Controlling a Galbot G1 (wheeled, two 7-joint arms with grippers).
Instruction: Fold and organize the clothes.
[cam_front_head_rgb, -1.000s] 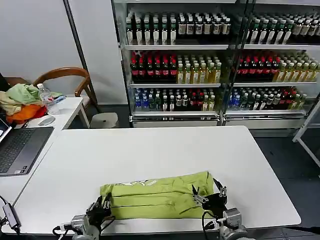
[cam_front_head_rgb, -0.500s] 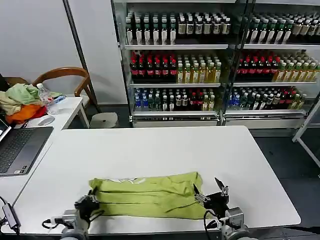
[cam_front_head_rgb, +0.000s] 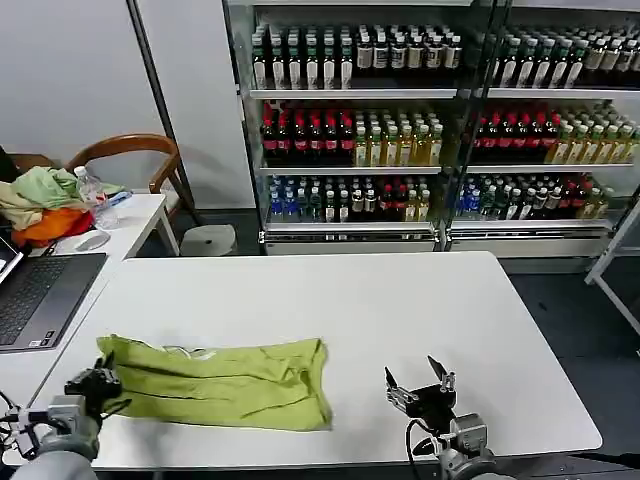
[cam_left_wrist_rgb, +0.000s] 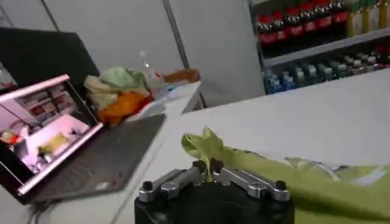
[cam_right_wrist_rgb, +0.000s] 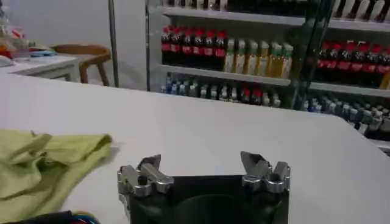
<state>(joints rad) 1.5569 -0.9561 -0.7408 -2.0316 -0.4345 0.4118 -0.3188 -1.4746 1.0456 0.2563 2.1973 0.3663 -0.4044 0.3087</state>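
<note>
Lying folded into a long, wrinkled band on the near left of the smooth white rectangular table (cam_front_head_rgb: 400, 300), the lime yellow-green cotton T-shirt (cam_front_head_rgb: 220, 372) has its left end pinched in the clenched left gripper (cam_front_head_rgb: 97, 383) at the table's near-left edge. Farther left, an open dark laptop (cam_front_head_rgb: 40, 295) sits on a side table beside a soft heap of pale green, beige and orange garments (cam_front_head_rgb: 40, 205). Right of the shirt and apart from it, the right gripper (cam_front_head_rgb: 420, 385) hovers released, fingers spread over bare tabletop. Behind, glass-fronted shelves (cam_front_head_rgb: 420, 120) hold rows of bottles, labels unreadable.
</note>
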